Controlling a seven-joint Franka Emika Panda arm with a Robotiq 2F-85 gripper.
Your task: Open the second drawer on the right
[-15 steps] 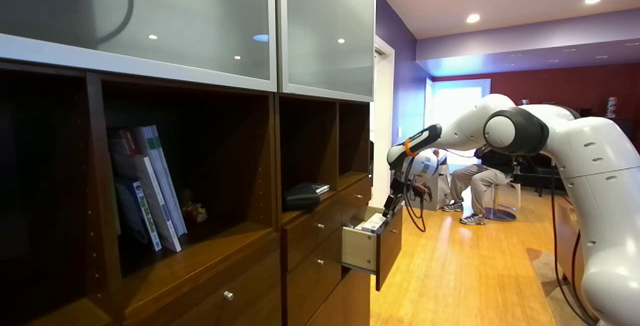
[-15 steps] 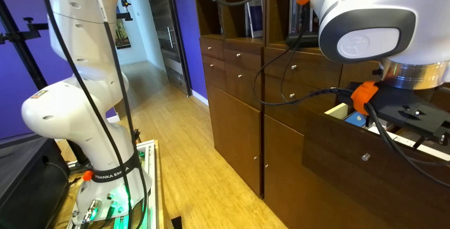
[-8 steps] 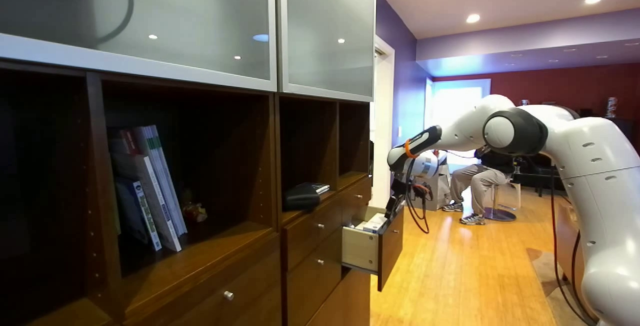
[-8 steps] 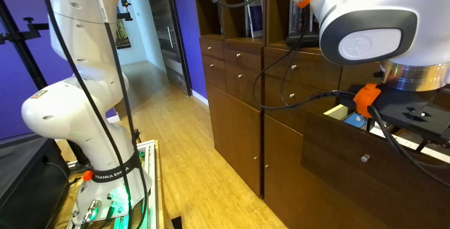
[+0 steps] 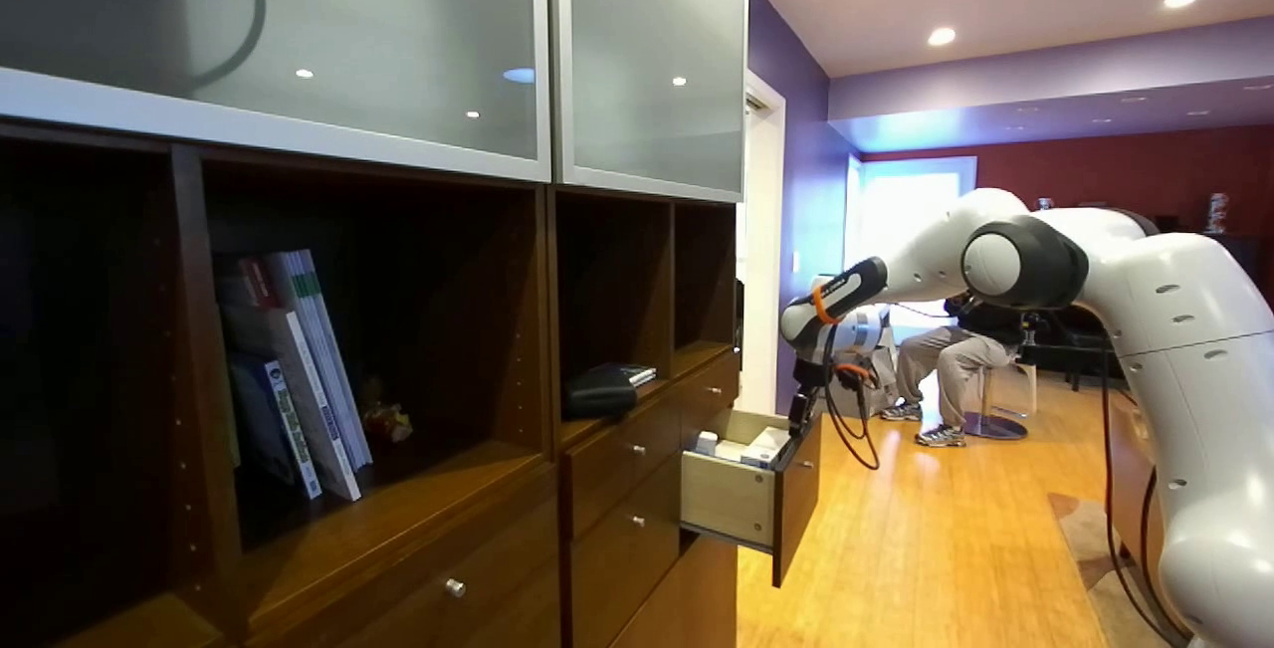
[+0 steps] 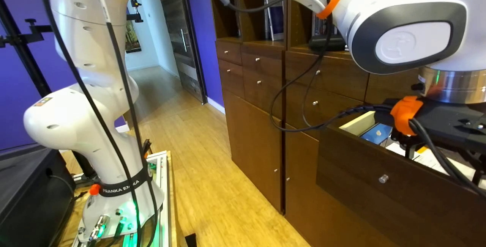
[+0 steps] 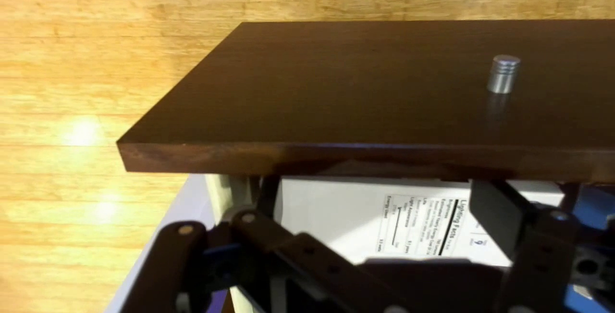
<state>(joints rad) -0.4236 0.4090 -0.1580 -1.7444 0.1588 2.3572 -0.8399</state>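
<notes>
Standing well out from the dark brown wood cabinet (image 5: 545, 329), the second drawer (image 5: 730, 504), shallow and rectangular with a dark brown wood front and pale light-wood sides, lies toward five o'clock in an exterior view, directly beneath a closed dark brown wood drawer (image 5: 704, 406). Opening is judged well advanced; full travel is unconfirmed.

The black two-fingered robot hand (image 7: 377, 197) enters the wrist view from six o'clock, released, its dark fingers (image 7: 498, 217) spread apart and grasping nothing. They reach behind the drawer front; contact with its inner face is hidden by the top edge. The round silver metal knob (image 7: 503, 75), between two and three o'clock, is not held.

Hazards noted. First, the pull appears to rely on hooking alone; a slight rise of the hand could let the fingers slip over the edge, leaving the drawer short of full opening. Second, the hand sits to the nine o'clock side of the knob; uneven force might bind the drawer askew. Third, a white printed cardboard carton (image 7: 346, 214) lies inside, visible between the fingers; a dip of the hand could drag or wedge it. Fourth, a black cable (image 6: 360, 108), bound by an orange strap (image 6: 406, 114), runs near the drawer front; slack could catch the knob upon withdrawal.
</notes>
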